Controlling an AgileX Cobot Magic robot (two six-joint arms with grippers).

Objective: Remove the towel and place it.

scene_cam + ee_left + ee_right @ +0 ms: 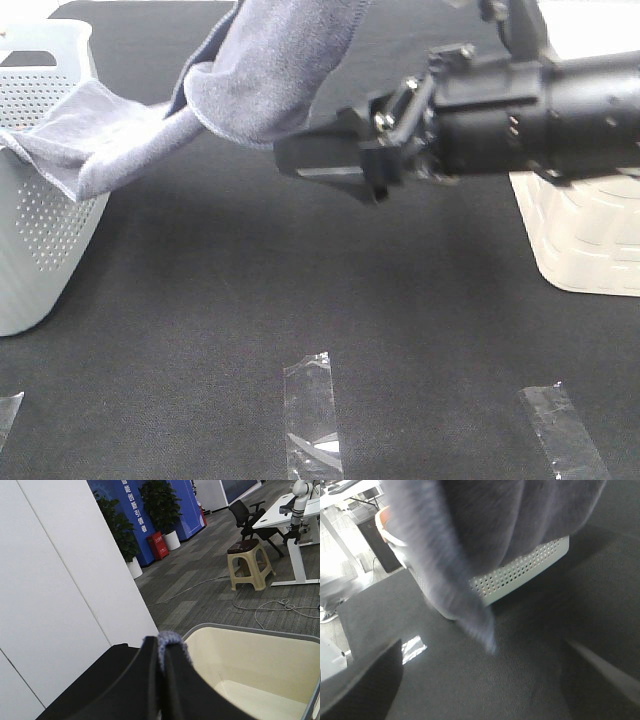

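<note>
The grey-lavender towel (265, 75) hangs in the air, one end hanging free in front of the white perforated basket (40, 230) at the left and the rest rising out of the top of the exterior view. My left gripper (161, 647) is shut on a small fold of towel (170, 639); it is out of the exterior view. My right gripper (305, 160) is open and empty, just right of and below the hanging fold. In the right wrist view its gripper (480, 690) has the fingers wide apart, with the towel (485, 525) ahead and the basket (520, 570) behind.
A cream bin (585, 235) stands at the right of the black table; it also shows below my left gripper (250, 665). Clear tape strips (312, 410) (562, 430) lie near the table's front edge. The right arm's black body crosses the table's right half.
</note>
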